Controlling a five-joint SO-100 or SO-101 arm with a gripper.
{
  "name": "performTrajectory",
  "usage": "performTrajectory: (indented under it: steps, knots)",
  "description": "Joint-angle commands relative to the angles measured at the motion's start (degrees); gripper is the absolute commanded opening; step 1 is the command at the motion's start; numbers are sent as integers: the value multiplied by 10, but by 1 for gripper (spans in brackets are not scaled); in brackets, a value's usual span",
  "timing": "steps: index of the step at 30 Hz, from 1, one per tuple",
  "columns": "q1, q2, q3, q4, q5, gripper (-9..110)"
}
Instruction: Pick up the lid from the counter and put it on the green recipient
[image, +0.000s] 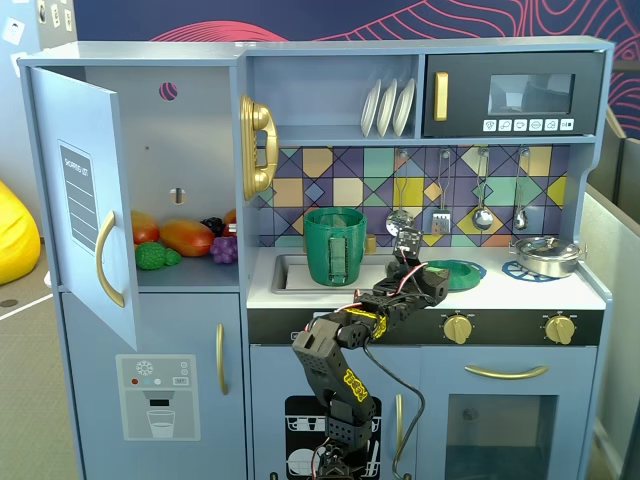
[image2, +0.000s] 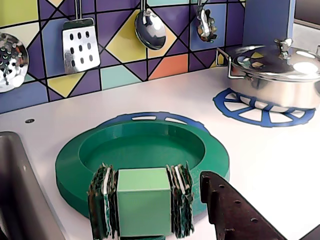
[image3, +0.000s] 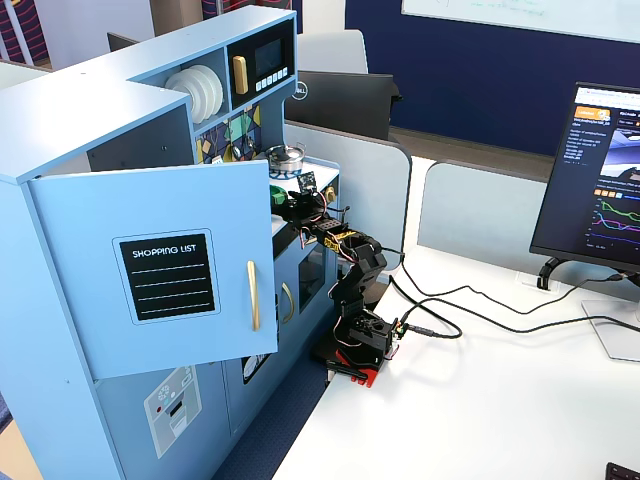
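Observation:
The lid (image2: 145, 142) is a flat green disc lying on the white counter over a blue burner ring. Its pale green block knob (image2: 144, 197) sits between my gripper's (image2: 144, 202) two padded fingers (image2: 102, 200), which press on both its sides. In a fixed view the lid (image: 462, 272) lies right of the sink, with my gripper (image: 432, 275) at its left edge. The green recipient (image: 335, 245), a tall dark green pot with a ribbed handle, stands in the sink to the left of the arm. It is out of the wrist view.
A shiny silver pan (image: 545, 256) with its own lid stands on the right burner ring and also shows in the wrist view (image2: 280, 70). Utensils (image2: 80, 45) hang on the tiled back wall. The sink (image2: 20, 200) edge lies left of the lid. The cupboard door (image: 85, 200) stands open.

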Motion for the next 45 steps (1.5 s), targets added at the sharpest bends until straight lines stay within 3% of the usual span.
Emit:
performTrajectory:
  steps: [1,33,37,42,45]
  knots:
    - [4,-11,-54,-21,-11,48]
    - [-6,-149,-149,-25,24,40]
    - [-11,-153,-144,-22,25,32]
    - [-27,-153,-139,-23,12,1]
    - [-33,-147,-132,-35,22,0]
